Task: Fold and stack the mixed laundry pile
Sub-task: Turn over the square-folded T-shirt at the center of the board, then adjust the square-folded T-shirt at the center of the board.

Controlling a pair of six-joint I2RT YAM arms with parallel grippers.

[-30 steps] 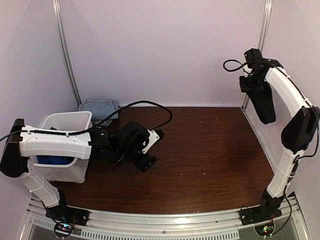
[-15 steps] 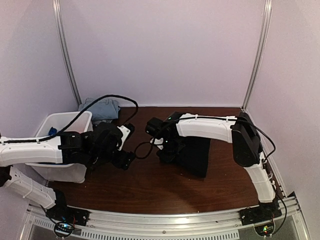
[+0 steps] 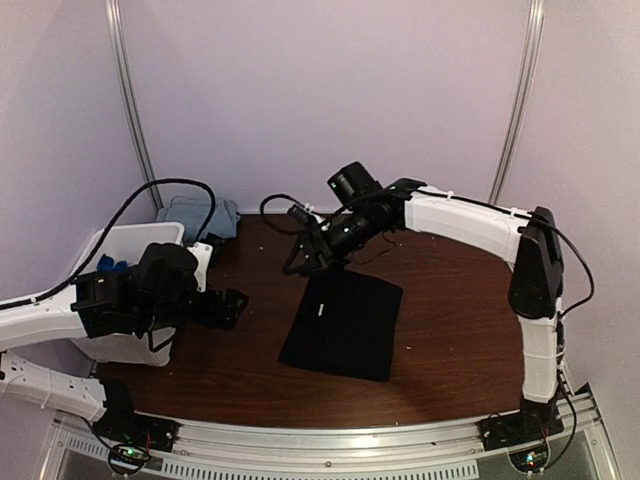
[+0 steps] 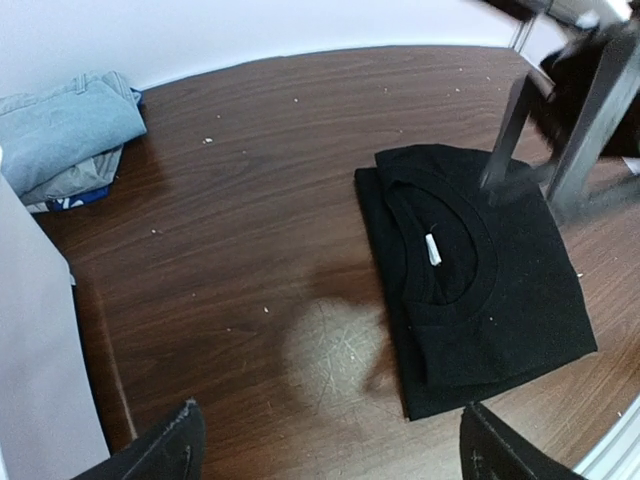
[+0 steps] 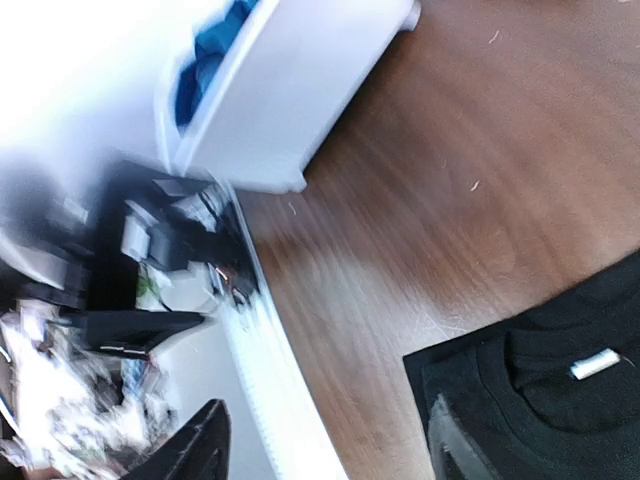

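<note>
Black cloth (image 3: 340,325) flat on table (image 3: 455,300); left gripper (image 4: 330,445) and right gripper (image 5: 325,440) wide apart, empty

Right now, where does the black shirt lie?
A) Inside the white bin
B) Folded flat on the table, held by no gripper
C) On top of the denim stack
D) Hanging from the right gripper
B: the black shirt lies folded flat on the table, apart from the white bin and the denim stack; the left gripper and the right gripper are both open and empty.
</note>
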